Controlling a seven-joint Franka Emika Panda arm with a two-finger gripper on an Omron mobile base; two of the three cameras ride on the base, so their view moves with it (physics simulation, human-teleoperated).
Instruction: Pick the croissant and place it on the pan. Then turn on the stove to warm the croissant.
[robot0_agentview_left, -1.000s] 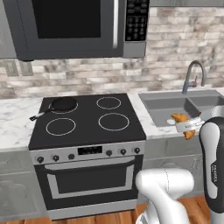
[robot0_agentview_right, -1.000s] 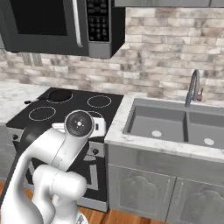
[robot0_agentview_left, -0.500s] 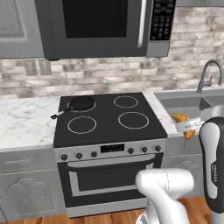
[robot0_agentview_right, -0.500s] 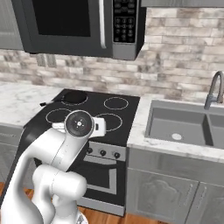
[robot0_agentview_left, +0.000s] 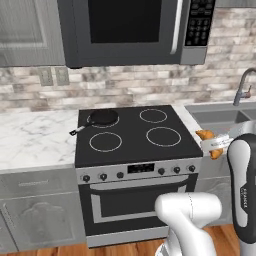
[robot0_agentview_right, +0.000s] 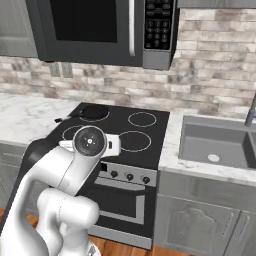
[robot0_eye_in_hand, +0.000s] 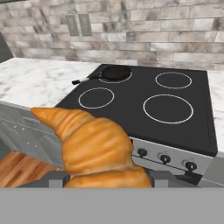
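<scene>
Gripper closed on croissant, held off stove front right. Pan on rear left burner. Carry high across cooktop, centre over pan, lower before release.

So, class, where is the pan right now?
The pan sits on the stove's back-left burner in the left base view, its handle pointing out toward the marble counter on the left.

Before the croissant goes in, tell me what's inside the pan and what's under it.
The pan looks empty inside; its dark bottom shows nothing. It sits on the stove's back left burner, covering most of that ring. The croissant is in the gripper.
</scene>
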